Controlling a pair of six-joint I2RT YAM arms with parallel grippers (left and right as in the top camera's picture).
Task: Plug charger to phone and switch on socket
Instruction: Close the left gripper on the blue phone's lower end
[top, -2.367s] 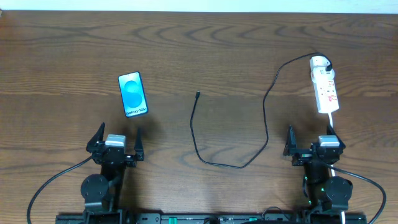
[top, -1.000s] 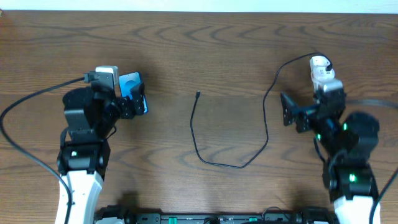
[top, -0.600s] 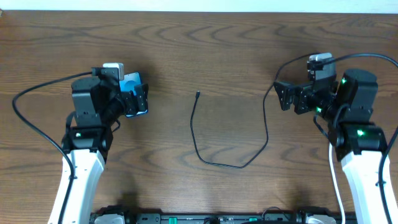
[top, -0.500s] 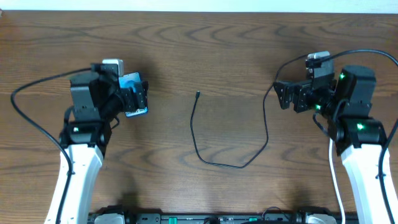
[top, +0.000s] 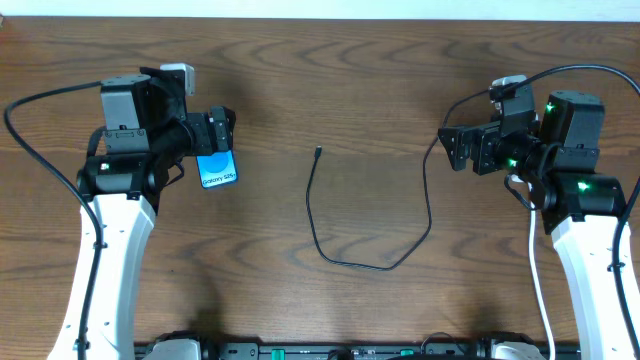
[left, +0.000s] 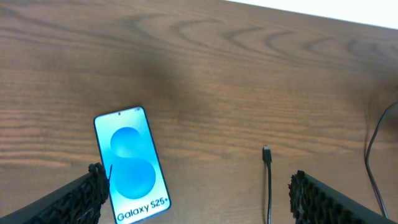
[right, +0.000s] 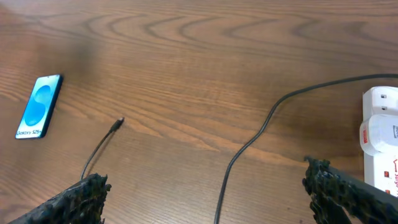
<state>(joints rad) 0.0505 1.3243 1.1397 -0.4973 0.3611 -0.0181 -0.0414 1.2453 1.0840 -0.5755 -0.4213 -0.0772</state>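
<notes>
Overhead, my two arms are raised above the brown wood-grain table (top: 330, 70), one at each side. My left fingers (top: 222, 132) hover over the left part of the table, spread wide with nothing between them. Just below them lies the slim black-edged phone with the bright blue screen (top: 218, 170), flat and face up, a little tilted, and only its lower part with the dark lettering shows past my fingers. In the left wrist view the whole phone is visible – it lies between my two fingertips, close to the left one, though I cannot tell whether they touch.

The long thin black charger cable (top: 430, 200) lies slack in the middle of the table. Its small plug tip (top: 318, 152) rests free on the wood to the right of the phone and well apart from it. From the tip the cable runs toward me, bends round in a wide loop and climbs away again toward the far right.

My right fingers (top: 452, 150) hang over the right part of the table, also spread wide and holding nothing – the cable passes just beside them in the overhead view. The narrow white power strip with red markings (right: 380, 124) shows only at the right edge of the right wrist view, lying flat, with the black cable reaching its far end. From above my right arm hides most of it.
</notes>
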